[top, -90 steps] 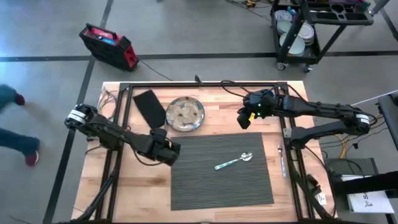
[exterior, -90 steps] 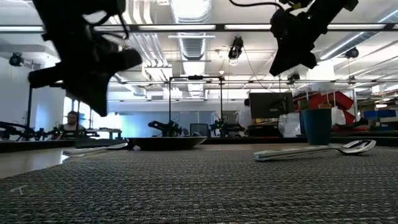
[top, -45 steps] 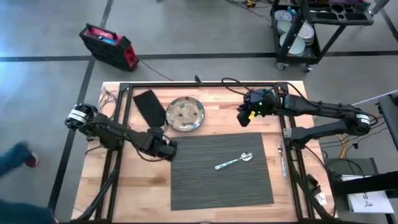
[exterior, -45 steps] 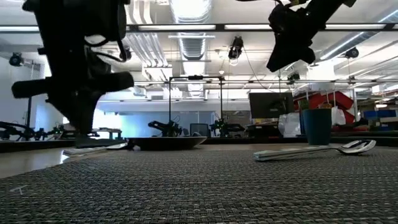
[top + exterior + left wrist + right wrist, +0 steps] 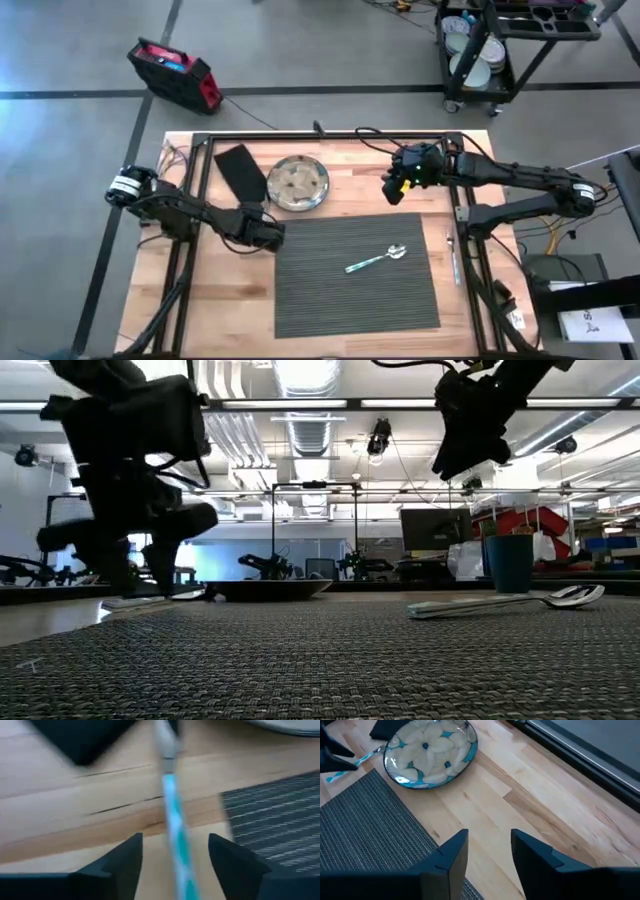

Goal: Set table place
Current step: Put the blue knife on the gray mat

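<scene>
A utensil with a teal-and-white handle (image 5: 172, 820) lies on the wooden table (image 5: 240, 290), just left of the dark ribbed placemat (image 5: 355, 275). Its head points toward the flowered plate (image 5: 298, 183). My left gripper (image 5: 175, 865) is low over the handle and open, one finger on each side with a gap to each. A second teal-handled spoon (image 5: 375, 261) lies on the placemat. My right gripper (image 5: 490, 855) hangs open above bare wood beyond the placemat's far edge, with nothing between its fingers.
A black napkin (image 5: 240, 170) lies left of the plate at the table's far side. Another utensil (image 5: 453, 255) rests by the right frame rail. A dark blue cup (image 5: 510, 563) shows far back on the right in the low view. The black tube frame (image 5: 320, 135) rings the table.
My left gripper has come down toward the table at the placemat's left edge, drifted slightly toward the far side, and opened. Its fingers now stand apart on either side of the utensil's handle. The spoon on the placemat has stayed put.
</scene>
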### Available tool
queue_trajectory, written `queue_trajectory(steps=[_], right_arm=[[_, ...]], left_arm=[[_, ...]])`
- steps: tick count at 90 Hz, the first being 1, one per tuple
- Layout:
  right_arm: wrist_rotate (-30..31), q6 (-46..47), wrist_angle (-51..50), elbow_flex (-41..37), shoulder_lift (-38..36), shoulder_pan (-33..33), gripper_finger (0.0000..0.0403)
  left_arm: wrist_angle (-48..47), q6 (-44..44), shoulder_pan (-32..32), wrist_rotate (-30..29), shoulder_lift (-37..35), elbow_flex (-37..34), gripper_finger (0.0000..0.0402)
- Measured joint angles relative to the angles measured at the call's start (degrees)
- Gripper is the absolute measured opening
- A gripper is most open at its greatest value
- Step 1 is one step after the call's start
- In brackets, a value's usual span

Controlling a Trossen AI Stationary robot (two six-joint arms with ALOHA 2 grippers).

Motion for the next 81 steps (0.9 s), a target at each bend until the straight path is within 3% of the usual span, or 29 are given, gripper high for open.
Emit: queue_trajectory(steps=[11,21,52,81], right_arm=[[0.0,0.1,-0.1,0.0,0.0,0.0,0.0133],[0.0,0.1,-0.3,0.0,0.0,0.0,0.0125],[0.1,0.0,-0.4,0.0,0.0,0.0,0.0098],[0.3,0.1,-0.3,0.0,0.0,0.0,0.0078]], left_arm=[[3.2,0.2,1.1,0.2,-0.2,-1.7,0.0232],[1.5,-0.6,1.4,0.5,-0.2,-2.1,0.0211],[1.4,1.6,1.6,1.9,-0.2,-4.6,0.0017],[3.0,5.2,1.4,0.5,-1.3,-2.1,0.0001]])
